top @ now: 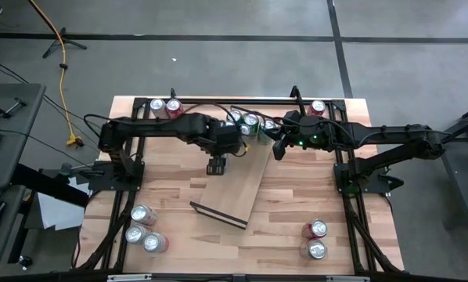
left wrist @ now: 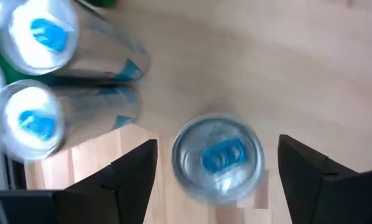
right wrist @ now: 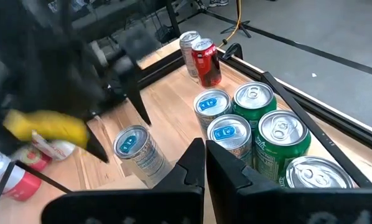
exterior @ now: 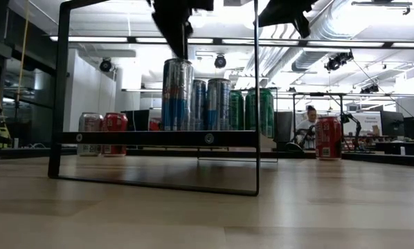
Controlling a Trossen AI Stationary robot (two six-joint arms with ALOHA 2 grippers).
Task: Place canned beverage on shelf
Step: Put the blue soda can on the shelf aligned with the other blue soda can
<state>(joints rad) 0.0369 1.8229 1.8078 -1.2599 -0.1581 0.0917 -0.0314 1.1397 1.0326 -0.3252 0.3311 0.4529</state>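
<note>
The silver-and-blue can [left wrist: 218, 158] stands upright on the shelf [top: 246, 184], near its edge and just beside 2 matching cans [left wrist: 40, 37]. The left gripper [left wrist: 217, 165] hangs above it, fingers [left wrist: 133, 174] spread clear of its sides. The right gripper [right wrist: 204, 165] hovers nearby, fingers pressed together.
</note>
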